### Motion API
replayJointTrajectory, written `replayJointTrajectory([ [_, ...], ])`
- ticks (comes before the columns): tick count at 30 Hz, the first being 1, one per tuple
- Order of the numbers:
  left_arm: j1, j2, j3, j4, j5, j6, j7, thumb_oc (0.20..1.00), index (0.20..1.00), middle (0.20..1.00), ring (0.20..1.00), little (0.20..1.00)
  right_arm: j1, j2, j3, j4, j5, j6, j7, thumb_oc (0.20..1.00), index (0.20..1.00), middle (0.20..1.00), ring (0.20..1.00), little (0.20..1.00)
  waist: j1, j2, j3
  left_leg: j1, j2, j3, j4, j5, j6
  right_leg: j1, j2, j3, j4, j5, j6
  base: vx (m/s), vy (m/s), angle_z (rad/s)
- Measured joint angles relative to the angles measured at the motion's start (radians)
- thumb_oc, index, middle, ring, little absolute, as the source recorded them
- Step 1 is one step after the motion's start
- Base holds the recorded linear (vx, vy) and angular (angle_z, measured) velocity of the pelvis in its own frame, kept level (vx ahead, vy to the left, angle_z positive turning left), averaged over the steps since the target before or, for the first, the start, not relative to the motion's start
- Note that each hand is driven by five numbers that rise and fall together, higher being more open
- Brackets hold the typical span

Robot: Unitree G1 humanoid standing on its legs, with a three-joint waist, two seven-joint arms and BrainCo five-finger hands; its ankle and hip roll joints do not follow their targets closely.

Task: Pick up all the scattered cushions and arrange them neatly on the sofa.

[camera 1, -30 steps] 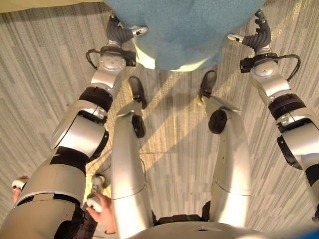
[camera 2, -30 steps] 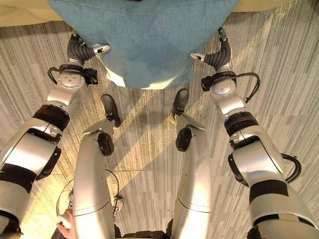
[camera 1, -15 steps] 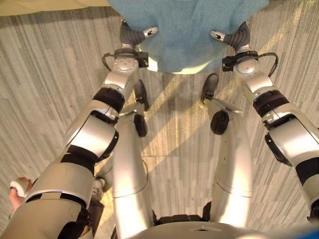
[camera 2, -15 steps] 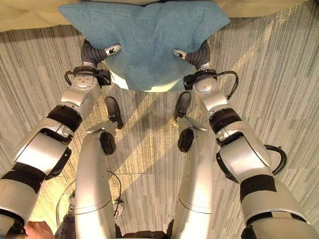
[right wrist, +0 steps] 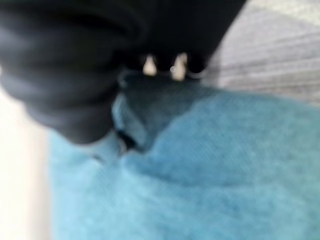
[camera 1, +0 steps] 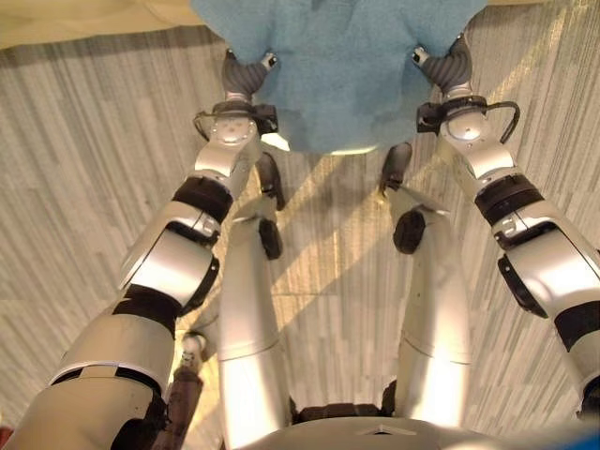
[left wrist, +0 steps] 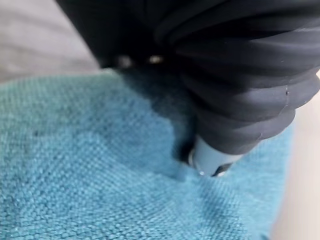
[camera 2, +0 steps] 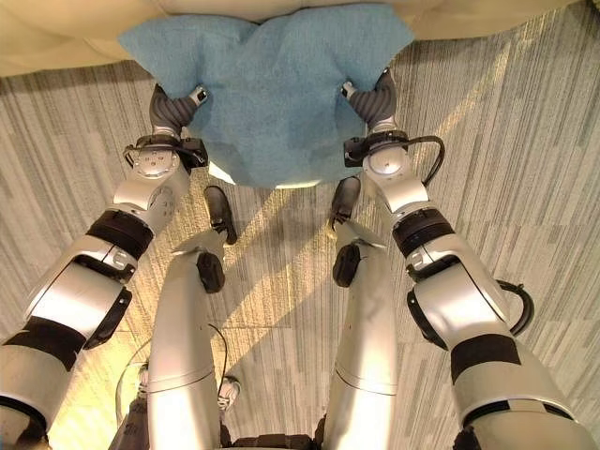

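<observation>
A teal cushion (camera 2: 267,89) is held between the two robot hands, above the striped grey carpet (camera 2: 525,141) and partly over the front edge of the cream sofa (camera 2: 56,42). The left robot hand (camera 2: 173,108) is pressed into the cushion's left side and the right robot hand (camera 2: 372,97) into its right side. In each wrist view the thumb is seen to sink into the woven cloth, with a deep fold around it, so each robot hand is judged to be pinched on the fabric; the other fingers are hidden under the cushion.

The cushion is judged to be light and very soft. The cloth is dented where it is gripped, and its top edge is drawn into a dip between the two raised corners. The coarse weave is not expected to slip. Nothing fragile is involved, but a grip on cloth alone can let the filling sag and turn. For this reason the hold at the two opposite sides, near the middle of their height, is considered a good one, because the cushion is kept flat and level.

A pale underside is seen at the cushion's near edge, toward the robot.

No container is present. The sofa is the place that receives the cushion, and the part of it in view beside the cushion is bare.
</observation>
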Motion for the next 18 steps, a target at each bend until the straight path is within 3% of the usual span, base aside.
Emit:
replayJointTrajectory([
  [1,0.069,-0.019,0.000,-0.013,0.010,-0.011,0.000,0.200,0.200,0.200,0.200,0.200,0.074,0.010,-0.001,-0.017,-0.011,-0.009,0.004,0.200,0.200,0.200,0.200,0.200,-0.002,0.018,-0.087,-0.016,0.000,-0.009,-0.010,-0.002,-0.002,-0.010,0.003,-0.006,-0.004,-0.011,0.008,-0.10,-0.023,0.04],
  [2,0.113,-0.024,0.006,-0.046,0.028,-0.012,-0.001,0.200,0.200,0.200,0.200,0.200,0.125,0.000,-0.020,-0.046,-0.019,-0.011,0.006,0.200,0.200,0.200,0.200,0.200,0.001,0.020,-0.117,0.001,0.000,-0.012,-0.022,-0.004,-0.004,0.006,0.002,-0.012,-0.010,-0.016,0.007,-0.06,-0.015,0.06],
  [6,0.263,-0.023,0.043,-0.215,0.065,-0.013,-0.014,0.200,0.200,0.200,0.200,0.200,0.239,-0.006,-0.086,-0.156,-0.054,-0.011,0.017,0.200,0.200,0.200,0.200,0.200,0.000,0.021,-0.117,0.144,-0.003,-0.010,-0.103,0.007,-0.018,0.140,0.003,-0.029,-0.054,-0.030,0.013,-0.05,-0.006,0.04],
  [11,0.381,-0.052,0.067,-0.249,0.119,-0.034,-0.048,0.200,0.200,0.200,0.200,0.200,0.364,-0.005,-0.134,-0.241,-0.110,-0.016,0.052,0.200,0.200,0.200,0.200,0.200,-0.004,0.021,-0.116,0.318,-0.003,-0.018,-0.201,0.028,-0.036,0.313,0.007,-0.063,-0.113,-0.036,0.011,0.04,-0.026,0.04],
  [12,0.450,-0.066,0.083,-0.270,0.141,-0.037,-0.067,0.200,0.200,0.200,0.200,0.200,0.419,0.001,-0.134,-0.262,-0.128,-0.018,0.062,0.200,0.200,0.200,0.200,0.200,-0.005,0.020,-0.114,0.417,-0.002,-0.027,-0.248,0.038,-0.044,0.411,0.011,-0.082,-0.146,-0.039,0.009,0.05,-0.021,0.07],
  [15,0.505,-0.085,0.095,-0.283,0.156,-0.048,-0.074,0.200,0.200,0.200,0.200,0.200,0.468,0.000,-0.158,-0.284,-0.161,-0.021,0.083,0.200,0.200,0.200,0.200,0.200,0.000,0.019,-0.114,0.539,-0.001,-0.031,-0.317,0.055,-0.051,0.536,0.019,-0.100,-0.188,-0.041,0.011,0.06,-0.013,0.09],
  [18,0.641,-0.108,0.094,-0.301,0.166,-0.050,-0.095,0.200,0.200,0.200,0.200,0.200,0.624,0.015,-0.168,-0.337,-0.204,-0.020,0.106,0.200,0.200,0.200,0.200,0.200,0.001,0.019,-0.101,0.786,-0.002,-0.031,-0.430,0.078,-0.051,0.778,0.031,-0.136,-0.268,-0.046,0.018,0.09,-0.012,0.11],
])
